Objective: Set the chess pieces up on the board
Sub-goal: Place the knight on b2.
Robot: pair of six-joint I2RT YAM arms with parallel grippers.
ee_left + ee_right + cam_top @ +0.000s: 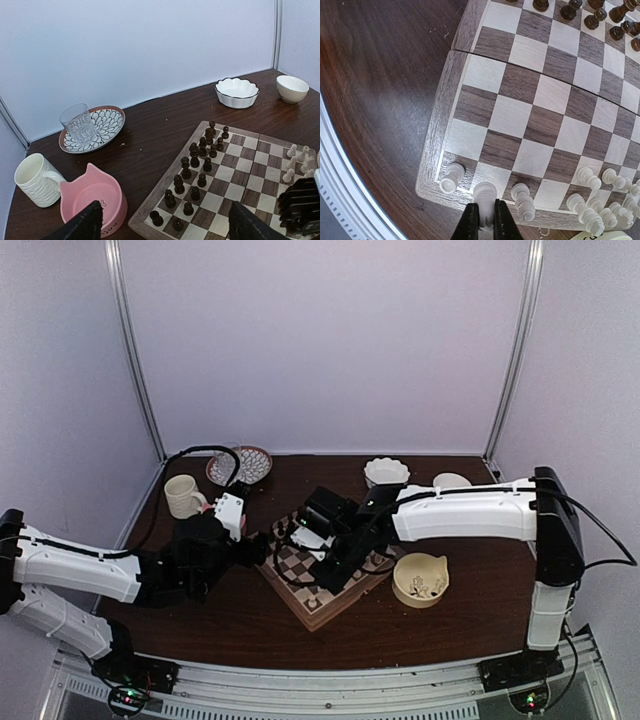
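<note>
Right wrist: shows the right gripper [486,222] pinched shut on one cream chess piece [484,192], held just above the edge row of the board [437,135] with other chess pieces [522,200] just beside it. Could topple it or clip a neighbour if lifted away before letting go, or if opened crookedly. Hidden in the top external under the right arm [460,512]; left wrist adds only the left gripper [164,220], spread wide and empty near the dark pieces [192,172].

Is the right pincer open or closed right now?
Shut: the right pincer pinches a cream-white chess piece held just above the edge row of the board, a finger tight on each side.
</note>
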